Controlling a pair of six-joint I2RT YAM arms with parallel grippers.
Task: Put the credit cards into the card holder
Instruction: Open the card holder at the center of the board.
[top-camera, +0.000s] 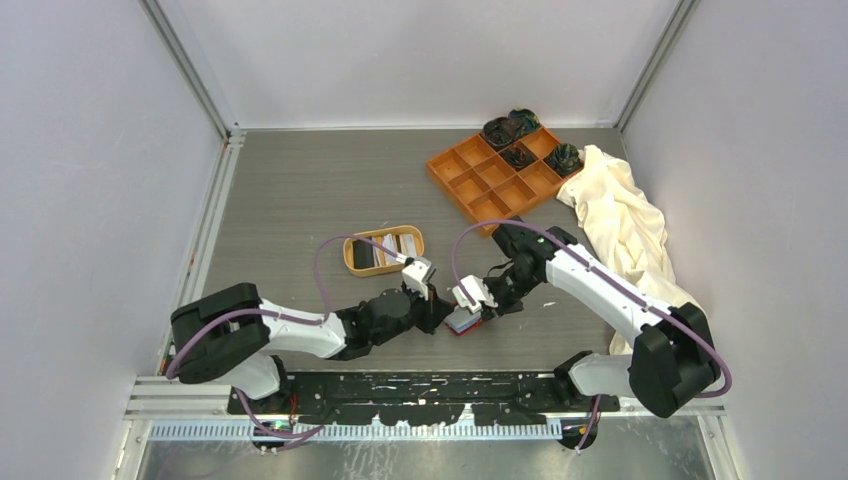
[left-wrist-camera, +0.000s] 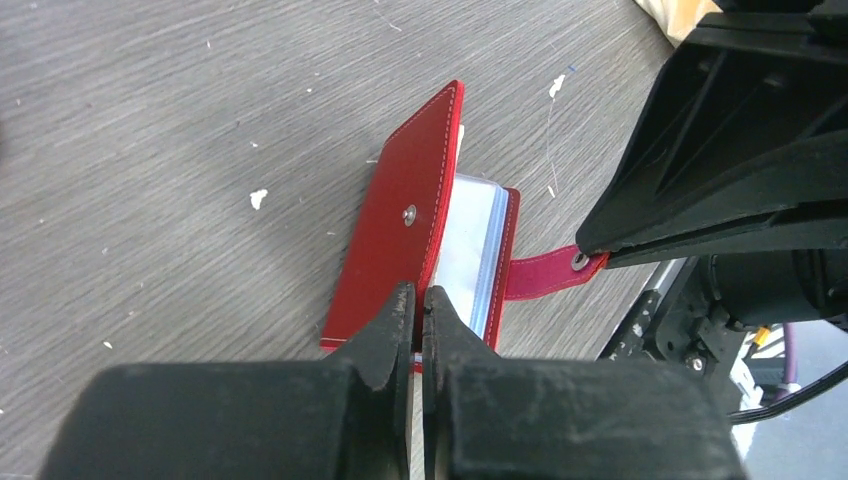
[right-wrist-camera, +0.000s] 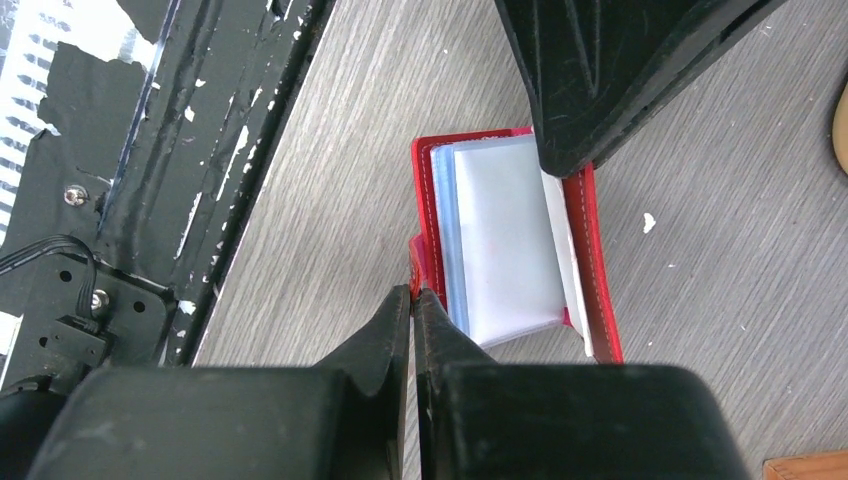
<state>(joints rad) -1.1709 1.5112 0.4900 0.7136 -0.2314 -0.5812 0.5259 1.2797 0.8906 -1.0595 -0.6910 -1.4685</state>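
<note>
The red card holder (top-camera: 462, 323) lies on the grey table between my two grippers, its cover (left-wrist-camera: 400, 215) lifted so the clear and blue pockets (right-wrist-camera: 505, 240) show. My left gripper (left-wrist-camera: 418, 300) is shut on the near edge of the raised cover. My right gripper (right-wrist-camera: 412, 295) is shut on the red snap tab (left-wrist-camera: 545, 272), holding it out to the side. From above, the left gripper (top-camera: 438, 312) and right gripper (top-camera: 482, 310) almost meet over the holder. The credit cards (top-camera: 384, 250), black and white ones, lie in the oval tan dish behind the left arm.
The tan dish (top-camera: 349, 256) sits at mid table. An orange twelve-compartment tray (top-camera: 478, 172) with dark bundles in its far cells stands at the back right. A cream cloth (top-camera: 625, 225) lies beside it, along the right arm. White crumbs (left-wrist-camera: 258, 198) dot the table.
</note>
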